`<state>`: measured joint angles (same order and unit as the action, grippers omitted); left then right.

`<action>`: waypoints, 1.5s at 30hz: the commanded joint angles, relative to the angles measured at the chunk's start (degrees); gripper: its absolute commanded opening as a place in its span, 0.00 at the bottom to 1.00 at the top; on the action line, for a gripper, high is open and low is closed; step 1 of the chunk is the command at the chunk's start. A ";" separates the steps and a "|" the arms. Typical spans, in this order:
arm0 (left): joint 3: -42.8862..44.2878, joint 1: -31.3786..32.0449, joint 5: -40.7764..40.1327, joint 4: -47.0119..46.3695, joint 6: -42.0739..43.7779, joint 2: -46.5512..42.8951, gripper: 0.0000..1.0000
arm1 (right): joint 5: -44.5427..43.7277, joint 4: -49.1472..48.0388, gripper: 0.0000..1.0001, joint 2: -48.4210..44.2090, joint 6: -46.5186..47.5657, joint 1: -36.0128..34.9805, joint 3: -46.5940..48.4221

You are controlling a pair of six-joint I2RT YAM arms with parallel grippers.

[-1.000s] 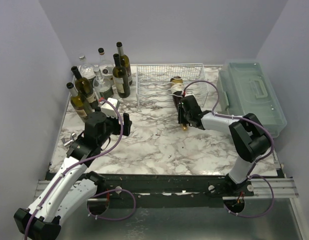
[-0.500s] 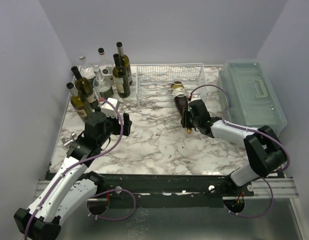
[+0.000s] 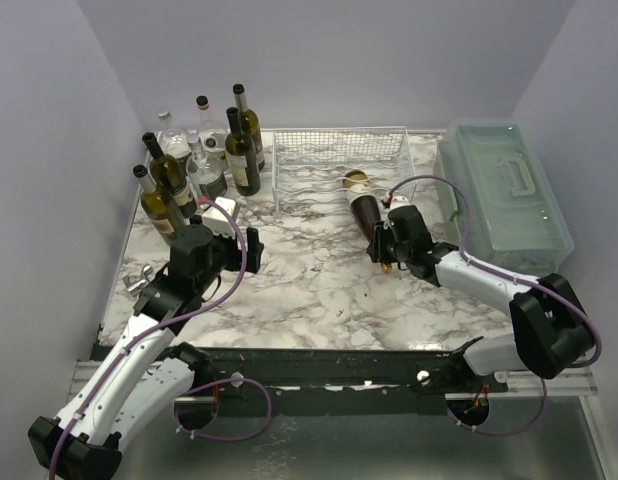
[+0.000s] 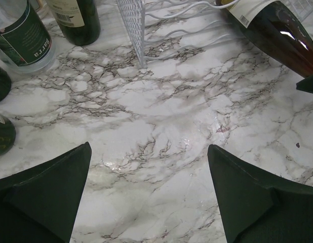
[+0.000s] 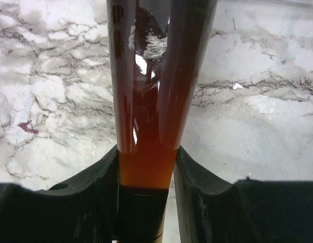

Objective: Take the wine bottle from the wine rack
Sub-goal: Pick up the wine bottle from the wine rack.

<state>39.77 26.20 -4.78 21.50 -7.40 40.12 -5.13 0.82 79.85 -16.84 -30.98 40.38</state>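
The wine bottle [image 3: 361, 203], dark amber glass with a pale label, lies slanted with its base end over the front wavy wires of the white wine rack [image 3: 334, 150] and its neck pointing toward the near edge. My right gripper [image 3: 386, 245] is shut on the neck. In the right wrist view the neck [image 5: 146, 152] sits clamped between the black fingers [image 5: 103, 192], just above the dark cap. My left gripper [image 3: 239, 232] hovers open over bare marble left of the rack. The left wrist view shows the rack corner [image 4: 133, 20] and the bottle [image 4: 278, 35] at the top right.
Several upright bottles [image 3: 199, 160] stand in a cluster at the back left, close to my left gripper. A translucent green-grey plastic box [image 3: 499, 190] with a handle sits along the right side. A small metal piece [image 3: 139, 280] lies near the left edge.
My right gripper has drawn the bottle toward the near edge and slightly right, sliding it most of the way out of the rack. The left arm has not moved.
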 commanded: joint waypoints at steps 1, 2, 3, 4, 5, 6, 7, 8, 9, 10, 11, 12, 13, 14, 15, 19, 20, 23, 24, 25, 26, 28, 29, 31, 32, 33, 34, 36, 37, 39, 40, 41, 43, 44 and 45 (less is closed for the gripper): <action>-0.57 -0.44 0.02 -1.05 0.89 -0.97 0.98 | 6.74 -2.60 0.00 -5.10 2.61 -0.48 -0.06; -0.57 -0.44 0.11 -1.08 0.84 -0.94 0.98 | 6.79 -2.21 0.00 -5.68 2.93 -0.48 -0.55; -0.57 -0.42 0.27 -1.10 0.89 -0.88 0.98 | 6.84 -1.96 0.00 -6.47 3.24 -0.47 -1.08; -0.57 -0.44 0.36 -1.11 0.82 -0.91 0.98 | 6.83 -1.67 0.00 -7.09 3.53 -0.41 -1.48; -0.65 -0.44 0.45 -1.12 0.89 -0.83 0.99 | 6.89 -1.41 0.00 -7.87 3.85 -0.47 -2.03; -0.66 -0.45 0.51 -1.18 0.91 -0.97 0.98 | 6.94 -1.14 0.00 -8.65 4.07 -0.48 -2.36; -0.70 -0.44 0.57 -1.15 0.94 -0.99 0.99 | 6.93 -1.08 0.00 -9.53 4.34 -0.48 -2.81; -0.74 -0.44 0.68 -1.27 0.96 -0.93 0.98 | 6.77 -0.97 0.00 -10.25 4.59 -0.48 -3.06; -0.72 -0.44 0.71 -1.28 1.03 -0.94 0.98 | 6.56 -0.95 0.00 -10.94 4.67 -0.48 -3.11; -0.79 -0.44 0.72 -1.35 1.02 -0.93 0.98 | 6.49 -0.95 0.00 -11.57 4.89 -0.48 -3.04; -0.83 -0.44 0.73 -1.37 1.06 -0.93 0.98 | 6.39 -0.95 0.00 -12.20 5.01 -0.46 -3.03; -0.82 -0.44 0.73 -1.37 1.13 -0.99 0.98 | 6.49 -0.91 0.00 -12.84 5.19 -0.44 -2.98; -0.82 -0.44 0.77 -1.34 1.16 -0.94 0.98 | 6.48 0.72 0.00 -13.34 5.30 -0.42 -2.81; -0.91 -0.44 0.74 -1.42 1.15 -0.95 0.99 | 6.54 1.04 0.00 -13.76 5.46 -0.35 -2.47; -0.91 -0.44 0.82 -1.45 1.15 -0.99 0.98 | 6.70 1.45 0.00 -14.20 5.62 -0.34 -2.30; -1.01 -0.44 1.32 -1.63 1.38 -0.92 0.98 | 7.87 2.38 0.00 -15.93 5.96 0.02 -2.03; -1.05 -0.44 1.55 -1.64 1.40 -0.92 0.98 | 8.08 2.65 0.00 -16.28 6.04 0.07 -2.02; -1.27 -0.45 2.28 -1.83 1.64 -1.06 0.98 | 8.68 3.51 0.00 -17.24 6.58 0.06 -2.10; -1.33 -0.44 2.63 -1.97 1.83 -1.09 0.98 | 8.89 3.78 0.00 -17.50 6.73 0.06 -2.10; -1.35 -0.44 2.79 -1.98 1.87 -1.20 0.98 | 9.09 4.04 0.00 -17.83 6.92 0.20 -1.98; -1.39 -0.44 3.13 -2.07 2.01 -1.19 0.98 | 9.52 4.27 0.00 -18.23 6.95 0.27 -1.99; -1.51 -0.44 3.58 -2.20 2.16 -1.36 0.98 | 10.40 4.68 0.00 -19.00 7.08 0.40 -1.75; -1.57 -0.44 3.91 -2.33 2.24 -1.46 0.98 | 10.76 4.93 0.00 -19.29 7.09 0.50 -1.68; -1.77 -0.44 4.30 -2.49 2.40 -1.64 0.98 | 11.34 5.56 0.00 -20.00 7.39 0.73 -1.23; -1.79 -0.44 4.57 -2.57 2.49 -1.74 0.98 | 11.37 5.91 0.00 -20.26 7.60 0.84 -0.96; -1.88 -0.44 4.68 -2.68 2.65 -1.73 0.98 | 11.49 6.27 0.00 -20.54 7.84 0.93 -0.79; -1.92 -0.44 4.69 -2.75 2.72 -1.73 0.98 | 11.54 6.61 0.00 -20.73 8.17 0.93 -0.53; -1.97 -0.44 4.75 -2.86 2.82 -1.81 0.98 | 11.67 7.39 0.00 -21.18 8.58 1.09 -0.39; -2.05 -0.44 5.93 -2.88 2.95 -1.80 0.99 | 11.87 7.72 0.00 -21.44 8.75 1.17 -0.31; -2.02 -0.44 6.37 -3.02 2.99 -1.88 0.98 | 12.02 8.33 0.00 -21.84 9.06 1.21 -0.36; -2.06 -0.44 6.58 -3.04 3.07 -1.89 0.98 | 12.06 8.64 0.00 -22.03 9.32 1.29 -0.32; -2.15 -0.44 6.69 -3.08 3.01 -1.89 0.98 | 12.16 8.90 0.00 -22.27 9.66 1.30 -0.45; -2.20 -0.49 6.80 -3.13 3.13 -1.96 0.99 | 12.32 9.48 0.00 -22.81 10.11 1.36 -0.56; -2.19 -0.44 6.81 -3.12 3.16 -1.93 0.98 | 12.47 9.68 0.00 -23.13 10.24 1.41 -0.61; -2.19 -0.44 6.84 -3.20 3.20 -1.98 0.99 | 12.72 9.86 0.00 -23.49 10.40 1.47 -0.84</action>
<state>38.41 26.20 0.19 19.53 -5.21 38.89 2.70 20.27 60.66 -9.47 -29.50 36.25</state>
